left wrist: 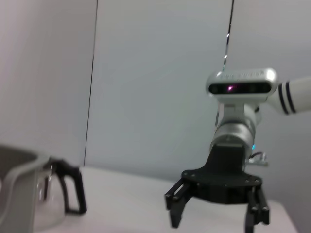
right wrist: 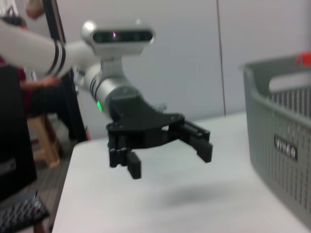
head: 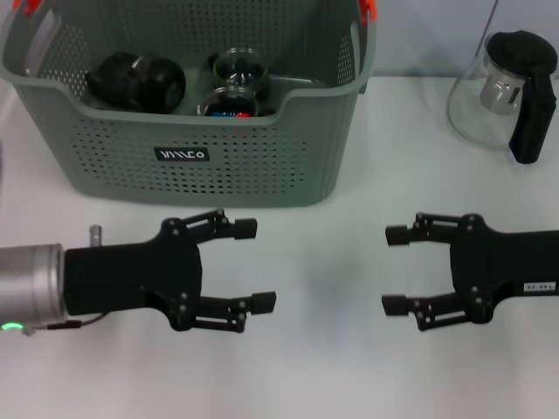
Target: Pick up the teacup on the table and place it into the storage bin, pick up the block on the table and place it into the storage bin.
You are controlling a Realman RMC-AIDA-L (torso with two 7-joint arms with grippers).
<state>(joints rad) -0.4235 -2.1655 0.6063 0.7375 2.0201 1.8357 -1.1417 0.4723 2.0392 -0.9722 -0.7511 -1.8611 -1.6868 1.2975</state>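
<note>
Pincers left (head: 249, 266) and right (head: 393, 271) hover level, open, empty, facing each other before the storage bin (head: 188, 166).

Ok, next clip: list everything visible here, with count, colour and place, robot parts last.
storage bin: one, grey-green, perforated, orange tabs, far left of the table.
black object: one, lying inside the bin, left side; what it is I cannot tell.
glass cups: apparently two, clear, inside the bin, middle.
glass pot: one, clear with black handle, far right.
table: one, white.
left end effector: black, open, hovering before the bin.
right end effector: black, open, opposite it.
</note>
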